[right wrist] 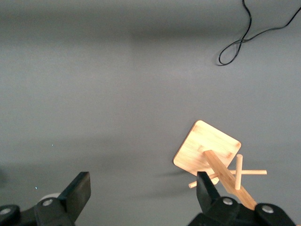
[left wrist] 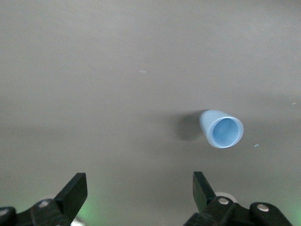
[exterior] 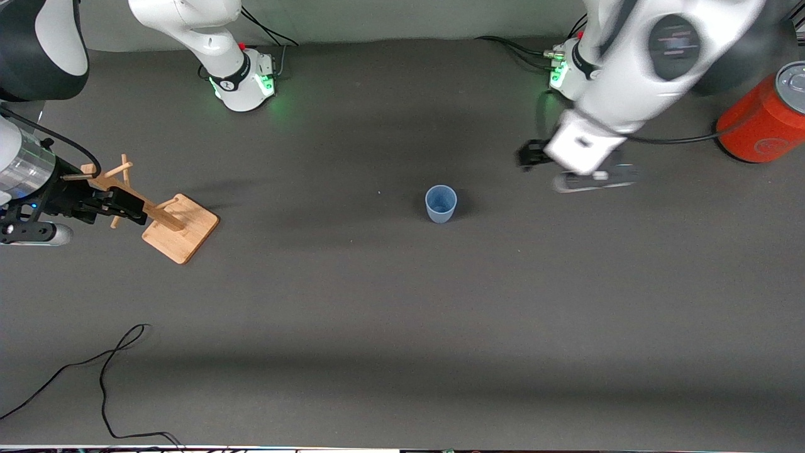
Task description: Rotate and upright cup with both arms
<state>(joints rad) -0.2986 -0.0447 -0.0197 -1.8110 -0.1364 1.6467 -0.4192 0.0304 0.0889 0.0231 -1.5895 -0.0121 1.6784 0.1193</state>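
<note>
— My left claw (left wrist: 136,197) is spread wide and holds nothing; it hangs above the counter (exterior: 402,327) just beside the cup (exterior: 441,203), toward my left arm's end.

— And the cup itself?

— It stands near the middle of the counter, mouth up, touching neither claw. By my reckoning the uprighting is done.

— What could go wrong from here?

— The cup looks light and narrow at the foot. If my left claw sweeps low on any move, a finger (left wrist: 201,186) could clip the rim and tip it over again. A sideways nudge would likely slide it too.

— Your right claw (right wrist: 141,197)?

— Also wide open and empty, waiting above the wooden peg rack (exterior: 166,217) at my right arm's end, well apart from the cup. A careless drop there would knock the rack.

— Anything else nearby?

— An orange can (exterior: 764,123) at my left arm's end, and a loose black cable (exterior: 104,368) nearer the front camera.
</note>
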